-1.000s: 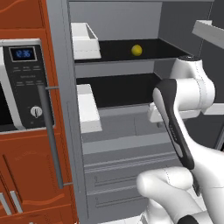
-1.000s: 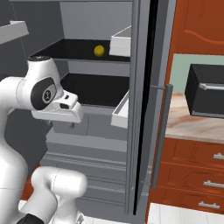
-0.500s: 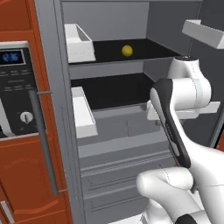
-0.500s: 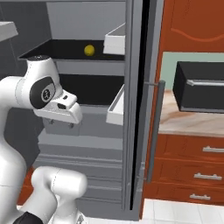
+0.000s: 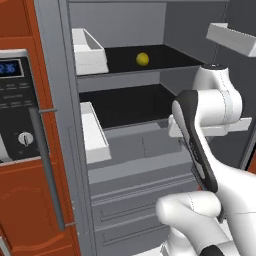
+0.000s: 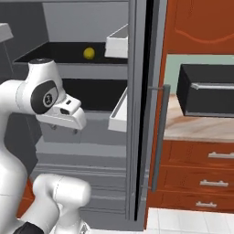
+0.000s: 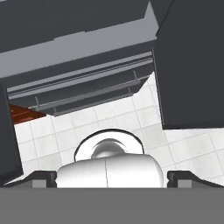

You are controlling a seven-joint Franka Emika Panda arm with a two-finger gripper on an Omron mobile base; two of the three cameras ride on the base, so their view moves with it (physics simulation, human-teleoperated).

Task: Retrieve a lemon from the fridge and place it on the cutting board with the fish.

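The hand [image 6: 65,131] hangs open, empty and pointing down before the open fridge [image 5: 130,165]. The lemon [image 5: 142,59] sits on the upper shelf [image 5: 165,59]; its long axis is unclear.

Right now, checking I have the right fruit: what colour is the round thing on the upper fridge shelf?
Bright yellow: the lemon, clearest in the left base view.

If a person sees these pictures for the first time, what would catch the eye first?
Probably the lemon, a bright yellow spot alone on the black upper shelf of the open fridge. Next comes the big white arm in front of the shelves, its open tool hanging below the lemon's shelf and pointing downward. The orange-brown cabinets beside the grey fridge also stand out.
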